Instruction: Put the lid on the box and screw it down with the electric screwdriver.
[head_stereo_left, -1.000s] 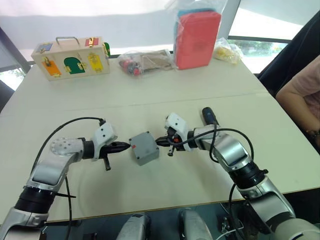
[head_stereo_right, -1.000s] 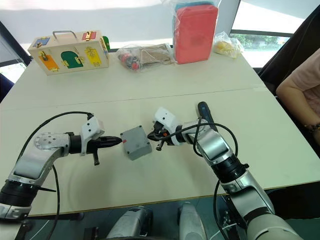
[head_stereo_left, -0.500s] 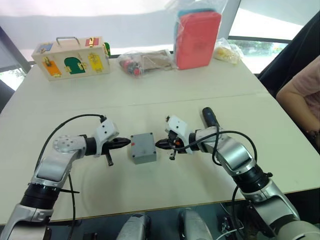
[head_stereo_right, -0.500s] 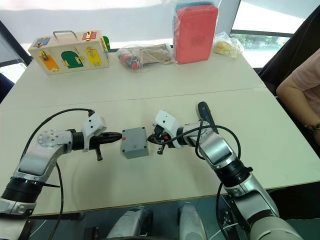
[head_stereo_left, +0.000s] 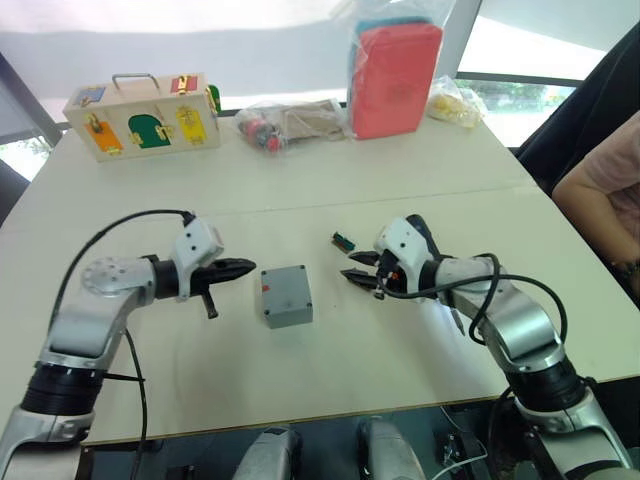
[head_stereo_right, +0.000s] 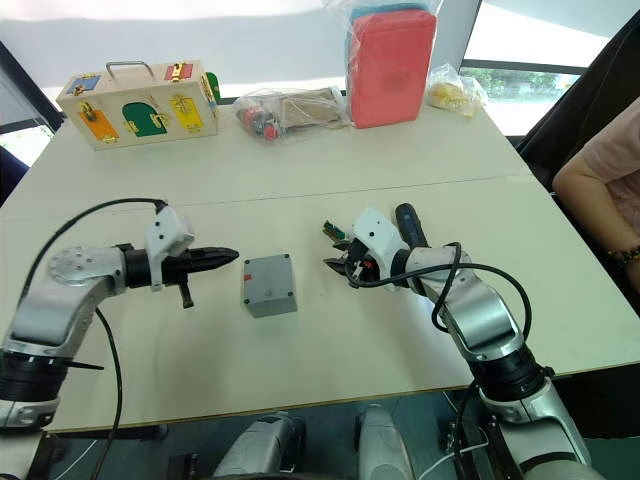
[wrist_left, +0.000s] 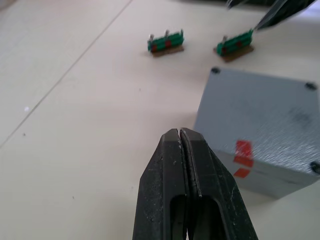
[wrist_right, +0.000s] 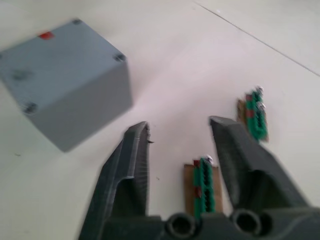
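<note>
1. The box (head_stereo_left: 286, 295) sits on the table (head_stereo_left: 330, 180) with its lid (wrist_left: 260, 112) on
2. The left gripper (head_stereo_left: 250, 268) is pinched tight, just beside the box
3. The right gripper (head_stereo_left: 352, 277) is partly open, holding nothing, near two green parts (wrist_right: 202, 182)
4. The screwdriver (head_stereo_right: 408, 224) lies behind the right arm

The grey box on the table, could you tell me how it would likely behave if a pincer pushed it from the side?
The grey box rests flat, so it would probably slide, not roll. Its squat shape suggests little tipping. Its smooth sides may slip between pincer fingers.
</note>
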